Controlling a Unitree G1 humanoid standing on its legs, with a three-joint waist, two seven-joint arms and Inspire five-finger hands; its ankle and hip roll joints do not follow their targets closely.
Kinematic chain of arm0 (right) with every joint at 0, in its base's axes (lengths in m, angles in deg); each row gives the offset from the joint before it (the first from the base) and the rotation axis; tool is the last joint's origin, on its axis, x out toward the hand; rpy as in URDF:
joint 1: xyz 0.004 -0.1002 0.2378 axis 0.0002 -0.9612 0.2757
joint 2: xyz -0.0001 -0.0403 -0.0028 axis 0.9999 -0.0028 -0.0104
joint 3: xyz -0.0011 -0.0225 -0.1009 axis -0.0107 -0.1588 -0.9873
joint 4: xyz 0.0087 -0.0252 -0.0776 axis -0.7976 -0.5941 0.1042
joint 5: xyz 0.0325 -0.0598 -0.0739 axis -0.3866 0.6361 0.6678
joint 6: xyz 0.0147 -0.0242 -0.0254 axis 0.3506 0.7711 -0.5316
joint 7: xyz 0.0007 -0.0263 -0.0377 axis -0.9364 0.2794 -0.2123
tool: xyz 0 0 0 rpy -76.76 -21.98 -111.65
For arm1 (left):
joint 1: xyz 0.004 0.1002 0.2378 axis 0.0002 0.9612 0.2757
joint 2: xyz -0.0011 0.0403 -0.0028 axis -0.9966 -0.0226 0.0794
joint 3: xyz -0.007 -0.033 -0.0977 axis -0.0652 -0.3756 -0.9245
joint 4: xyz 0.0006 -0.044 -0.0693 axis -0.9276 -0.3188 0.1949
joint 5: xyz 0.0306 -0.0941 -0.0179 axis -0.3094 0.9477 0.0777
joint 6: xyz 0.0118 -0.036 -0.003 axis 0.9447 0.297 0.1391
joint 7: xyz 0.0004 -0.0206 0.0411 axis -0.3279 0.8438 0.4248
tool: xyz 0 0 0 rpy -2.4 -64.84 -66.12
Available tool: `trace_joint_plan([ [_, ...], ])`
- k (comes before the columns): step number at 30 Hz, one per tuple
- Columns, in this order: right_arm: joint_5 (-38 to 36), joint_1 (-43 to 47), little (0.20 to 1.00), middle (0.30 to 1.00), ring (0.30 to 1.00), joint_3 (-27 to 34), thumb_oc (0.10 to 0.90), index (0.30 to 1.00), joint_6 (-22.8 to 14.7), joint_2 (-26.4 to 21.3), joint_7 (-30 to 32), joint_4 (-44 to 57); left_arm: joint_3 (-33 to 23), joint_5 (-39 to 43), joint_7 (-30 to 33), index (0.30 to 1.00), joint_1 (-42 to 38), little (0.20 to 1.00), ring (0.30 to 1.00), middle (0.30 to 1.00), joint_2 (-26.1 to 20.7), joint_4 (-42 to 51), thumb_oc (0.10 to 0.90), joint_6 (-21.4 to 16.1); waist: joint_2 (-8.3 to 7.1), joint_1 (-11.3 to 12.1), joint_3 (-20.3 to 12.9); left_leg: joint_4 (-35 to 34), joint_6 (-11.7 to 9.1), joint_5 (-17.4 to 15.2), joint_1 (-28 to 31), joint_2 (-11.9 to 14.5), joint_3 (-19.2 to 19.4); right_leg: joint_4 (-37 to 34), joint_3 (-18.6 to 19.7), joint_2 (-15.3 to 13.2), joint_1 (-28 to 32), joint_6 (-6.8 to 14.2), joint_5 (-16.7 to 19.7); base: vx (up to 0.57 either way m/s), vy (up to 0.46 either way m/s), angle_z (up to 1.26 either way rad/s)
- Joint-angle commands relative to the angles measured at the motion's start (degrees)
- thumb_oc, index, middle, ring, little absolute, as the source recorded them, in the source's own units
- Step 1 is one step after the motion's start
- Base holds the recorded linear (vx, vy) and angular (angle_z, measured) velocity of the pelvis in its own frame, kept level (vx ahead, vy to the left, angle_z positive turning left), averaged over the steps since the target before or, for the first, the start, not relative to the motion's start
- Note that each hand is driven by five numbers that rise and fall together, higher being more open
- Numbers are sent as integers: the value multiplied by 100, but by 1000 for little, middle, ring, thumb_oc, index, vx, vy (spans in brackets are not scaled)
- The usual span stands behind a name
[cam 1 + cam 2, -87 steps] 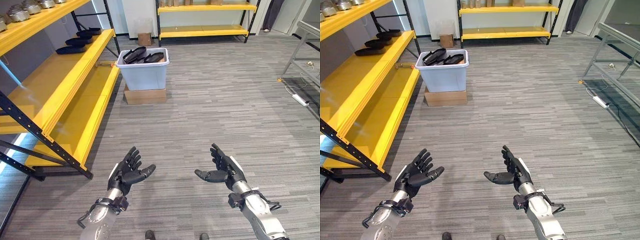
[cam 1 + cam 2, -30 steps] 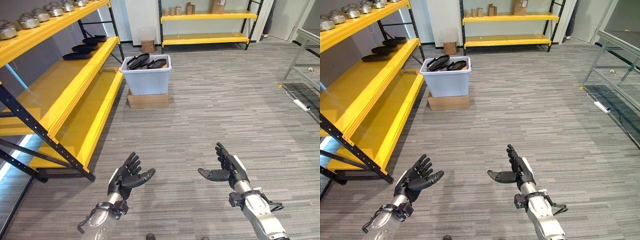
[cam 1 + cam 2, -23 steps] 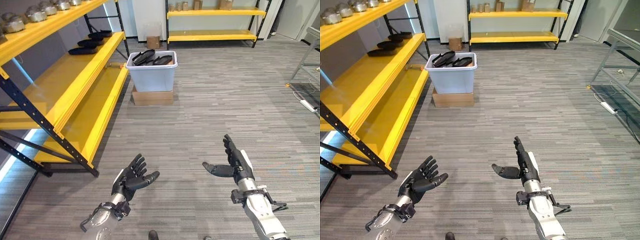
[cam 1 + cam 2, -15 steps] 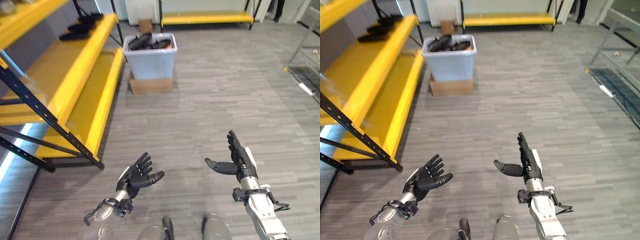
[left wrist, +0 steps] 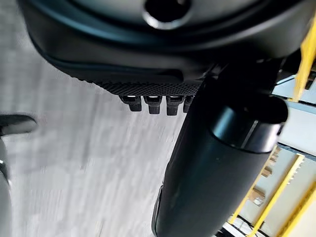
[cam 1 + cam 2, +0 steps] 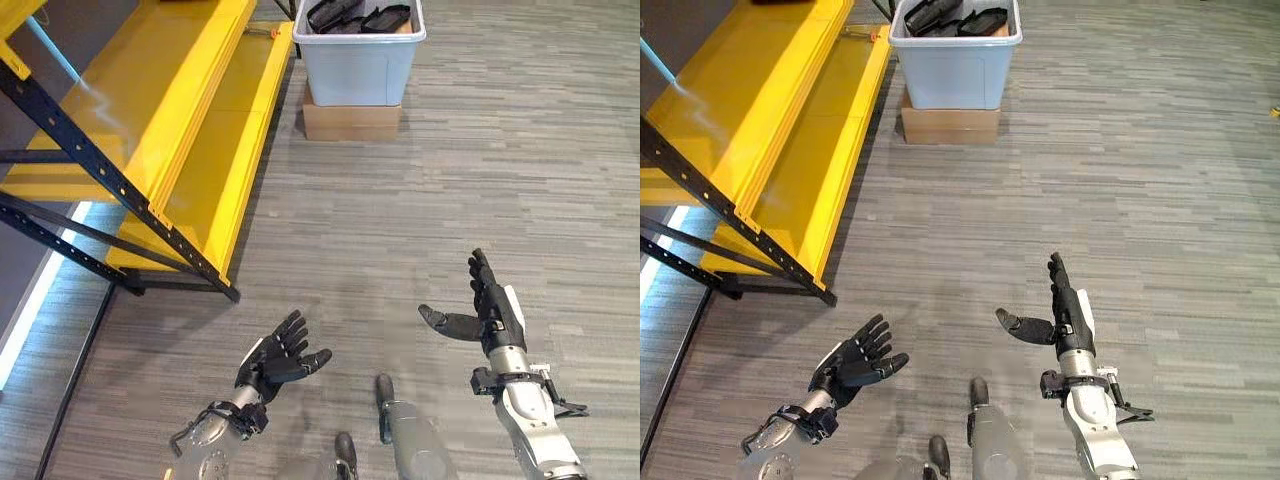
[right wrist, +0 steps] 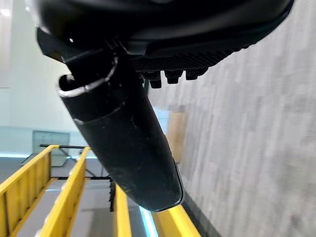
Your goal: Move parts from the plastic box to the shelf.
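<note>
Left hand (image 6: 278, 356) and right hand (image 6: 488, 316): fingers spread, empty, above floor. Plastic box (image 6: 358, 60) on cardboard carton (image 6: 351, 120), well ahead; dark parts (image 6: 358, 15) inside, count unclear. Yellow shelf (image 6: 175, 110) at left. Risk: approach drifting left, arm striking shelf frame.

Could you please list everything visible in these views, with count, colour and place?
plastic box: one, pale grey-white, on the cardboard box, far ahead by the shelf's end
parts: several, black, piled inside the plastic box
cardboard box: one, brown, on the floor
shelf: one, yellow boards on a dark frame, along the left
floor: grey striped carpet
left hand: dark, open, empty, low and left
right hand: dark, open, empty, low and right
</note>
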Motion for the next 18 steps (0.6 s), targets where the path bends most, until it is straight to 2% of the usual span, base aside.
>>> trace_joint_plan([
  [1,62,422,1000,1000,1000,38,900,1000,-446,-307,-119,283,-87,300,-218,1000,-113,1000,1000,1000,36,982,900,-438,-87,-122,-818,195,-319,-183,524,756,472,-148,-33,-97,309,250,-425,217,-129,25],
  [3,54,418,1000,1000,1000,-11,900,1000,-314,-339,-110,290,-72,318,-190,1000,-111,1000,1000,1000,44,978,900,-464,-26,-150,-879,167,-429,58,598,774,421,-162,-26,3,354,187,-490,207,-152,22],
  [9,-1,401,1000,1000,1000,-54,900,1000,-148,-340,-172,180,-97,226,-193,1000,-95,1000,1000,1000,34,1003,900,-567,47,-151,-999,477,-587,483,519,774,305,-190,-76,171,446,-5,-676,129,-156,4],
  [12,-99,351,1000,1000,1000,-76,900,1000,-55,-365,-194,104,-108,134,-173,1000,-207,1000,1000,1000,32,967,900,-632,94,-193,-1087,1183,-806,1016,366,830,465,-282,-208,264,616,-197,-843,66,-148,10],
  [13,-107,348,1000,1000,1000,-80,900,1000,-52,-371,-183,97,-107,118,-165,1000,-223,1000,1000,1000,33,969,900,-639,96,-197,-1095,1259,-822,1048,334,839,482,-295,-223,268,633,-215,-856,62,-196,10],
  [14,-133,335,1000,1000,1000,-109,900,1000,-20,-377,-114,55,-87,55,-183,1000,-314,1000,1000,1000,37,921,900,-689,49,-220,-1122,1971,-931,1371,24,1024,767,-372,-251,261,783,-324,-929,46,-138,8],
  [15,-133,336,1000,1000,1000,-109,900,1000,-21,-377,-114,55,-87,55,-183,1000,-315,1000,1000,1000,36,920,900,-689,53,-222,-1124,1982,-933,1366,14,1029,763,-374,-255,265,780,-325,-928,107,-249,18],
  [16,-94,332,1000,1000,1000,-165,900,1000,33,-372,26,-21,-88,3,-191,1000,-428,1000,1000,1000,36,879,900,-778,-69,-143,-1088,2934,-825,1227,-653,925,697,-508,-164,225,1035,-364,-919,114,-153,27],
  [17,-107,346,1000,1000,1000,-200,900,1000,52,-348,96,-106,-99,-49,-164,1000,-465,1000,1000,1000,41,855,900,-843,-88,-72,-1055,3055,-690,988,-931,739,560,-509,-81,237,1125,-332,-924,193,-169,28],
  [18,-94,386,1000,1000,1000,-222,900,1000,97,-296,139,-215,-136,-116,-94,1000,-490,1000,1000,1000,42,841,900,-948,-127,7,-1012,2895,-527,763,-1123,545,474,-522,64,260,1227,-274,-918,169,-38,8],
])
